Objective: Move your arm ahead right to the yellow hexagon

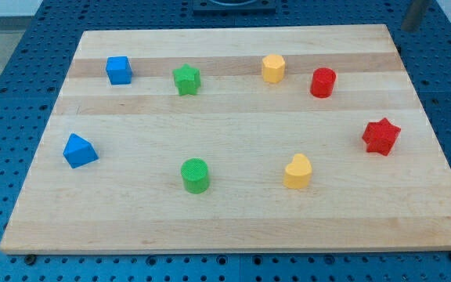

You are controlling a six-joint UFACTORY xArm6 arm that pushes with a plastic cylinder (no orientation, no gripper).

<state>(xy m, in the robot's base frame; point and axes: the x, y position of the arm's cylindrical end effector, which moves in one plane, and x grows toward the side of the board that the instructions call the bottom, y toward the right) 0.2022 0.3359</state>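
The yellow hexagon (273, 68) stands near the top of the wooden board (233, 219), right of centre. A dark rod enters at the view's top right corner, and my tip (407, 29) sits just beyond the board's top right corner, touching no block. The tip is to the right of the yellow hexagon and slightly above it. The red cylinder (322, 82) lies between the two, just right of the hexagon.
A blue cube (118, 70) and a green star (186, 79) sit along the top left. A red star (380, 135) is at the right edge. A yellow heart (297, 171), a green cylinder (195, 175) and a blue triangular block (79, 150) lie lower down.
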